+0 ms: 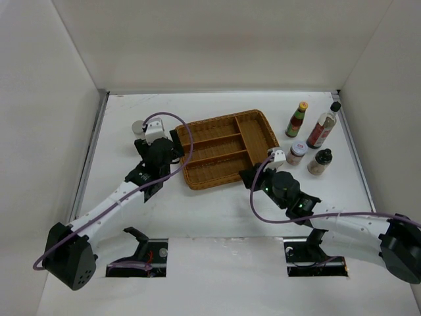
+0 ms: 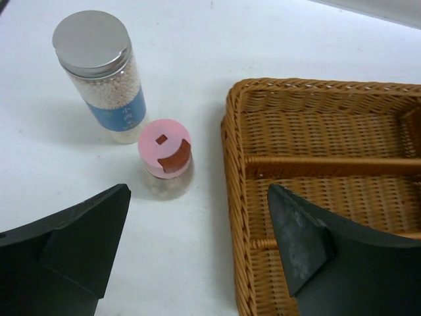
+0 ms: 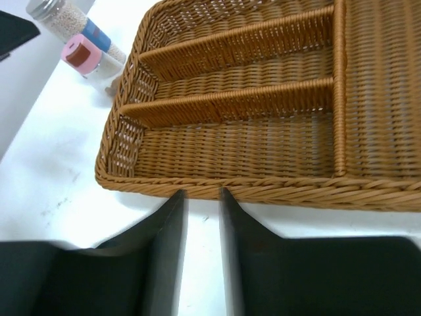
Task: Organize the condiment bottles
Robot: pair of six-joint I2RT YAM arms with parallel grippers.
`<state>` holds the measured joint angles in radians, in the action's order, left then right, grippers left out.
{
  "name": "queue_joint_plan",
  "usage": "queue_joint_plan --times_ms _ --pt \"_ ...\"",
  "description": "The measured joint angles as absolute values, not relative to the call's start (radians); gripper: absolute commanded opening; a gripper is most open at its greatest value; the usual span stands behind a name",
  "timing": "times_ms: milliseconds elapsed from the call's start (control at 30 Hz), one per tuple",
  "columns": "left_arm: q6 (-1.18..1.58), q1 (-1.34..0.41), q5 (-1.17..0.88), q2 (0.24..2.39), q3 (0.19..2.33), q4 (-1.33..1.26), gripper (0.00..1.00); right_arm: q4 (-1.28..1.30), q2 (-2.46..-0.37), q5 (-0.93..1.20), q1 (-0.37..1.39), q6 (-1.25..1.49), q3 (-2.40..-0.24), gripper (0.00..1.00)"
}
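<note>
Pink-lidded jar (image 2: 165,157) ahead of left hand (image 2: 197,247) — fingers spread, apart.

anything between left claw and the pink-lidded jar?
No. In the left wrist view only bare table lies between the open left claw and the pink-lidded jar.

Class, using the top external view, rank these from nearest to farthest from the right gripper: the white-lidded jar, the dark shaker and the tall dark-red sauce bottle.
Measured from the right gripper:
1. White-lidded jar, just to its right, beside the wicker tray.
2. Dark shaker, further right, past the jar.
3. Tall dark-red sauce bottle, far right, towards the back wall.
</note>
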<state>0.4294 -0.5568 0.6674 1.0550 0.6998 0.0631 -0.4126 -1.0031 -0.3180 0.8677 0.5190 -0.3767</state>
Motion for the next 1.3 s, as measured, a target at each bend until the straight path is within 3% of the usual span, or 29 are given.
queue_joint_plan --times_ms 67,167,667,800,867,1300 --pt "0.421 -0.535 0.665 1.085 0.701 0.044 0.83 -0.413 -1.007 -0.319 0.872 0.519 -0.377 0.59" --pt "0.414 -0.511 0.67 1.151 0.71 0.022 0.82 -0.413 -1.009 -0.321 0.873 0.516 -0.377 0.68" --pt "0.409 -0.373 0.664 1.437 0.731 -0.15 0.68 -0.429 -1.051 -0.321 0.873 0.513 -0.377 0.69" --pt "0.408 -0.36 0.646 1.507 0.743 -0.198 0.44 -0.43 -1.055 -0.321 0.873 0.513 -0.377 0.69" --pt "0.406 -0.36 0.645 1.518 0.747 -0.21 0.36 -0.43 -1.056 -0.321 0.873 0.513 -0.377 0.69" --pt "0.381 -0.529 0.727 1.274 0.785 -0.27 0.32 -0.435 -1.056 -0.321 0.873 0.513 -0.377 0.68"
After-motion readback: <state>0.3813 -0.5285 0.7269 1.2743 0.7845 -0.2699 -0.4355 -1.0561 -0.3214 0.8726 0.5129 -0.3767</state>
